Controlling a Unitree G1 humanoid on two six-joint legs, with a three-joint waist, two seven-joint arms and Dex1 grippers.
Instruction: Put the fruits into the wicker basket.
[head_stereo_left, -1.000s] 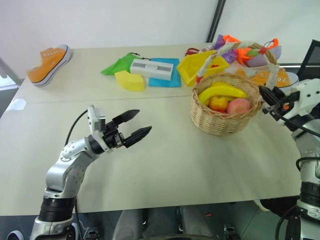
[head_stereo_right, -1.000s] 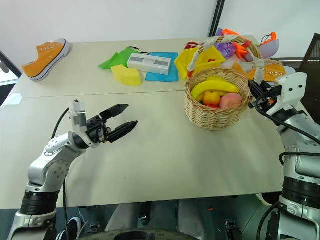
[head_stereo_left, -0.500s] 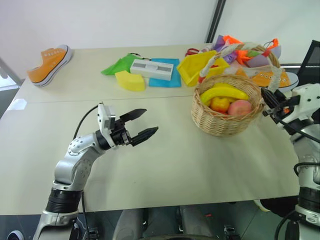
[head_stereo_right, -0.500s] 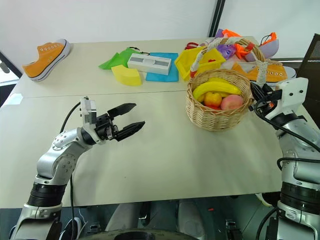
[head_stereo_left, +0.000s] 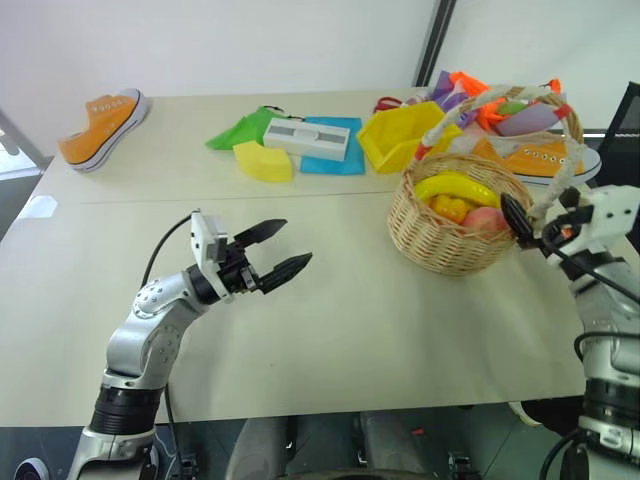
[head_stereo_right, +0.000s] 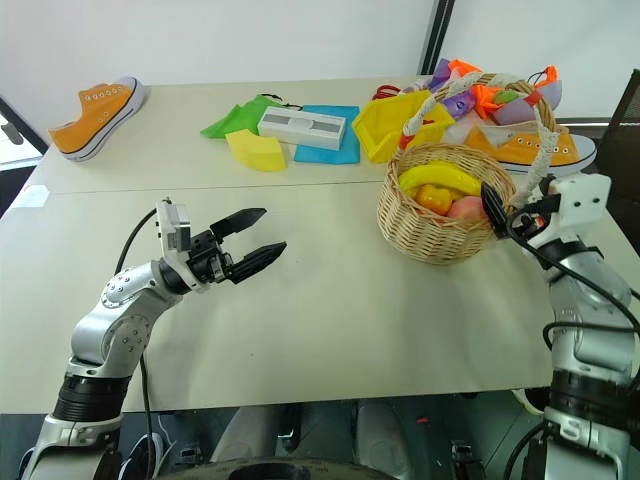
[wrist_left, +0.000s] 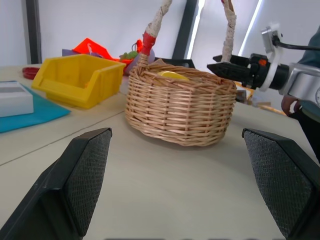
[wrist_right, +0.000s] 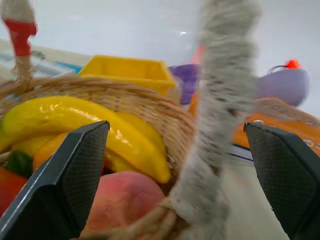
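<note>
On the tabletop (head_stereo_left: 330, 300), wicker basket (head_stereo_left: 450, 235) standing upright with banana (head_stereo_left: 455, 187) and peach (head_stereo_left: 482, 218) inside, so fruits look gathered. Right hand (wrist_right: 175, 165) spread wide around the handle (wrist_right: 215, 115), probably just freeing it. Left hand (head_stereo_left: 283, 250) spread, empty, waiting apart.

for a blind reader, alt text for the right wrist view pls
A yellow banana and pink peach lie in the wicker basket, its pale wrapped handle rising between the right tool's open black fingers.
</note>
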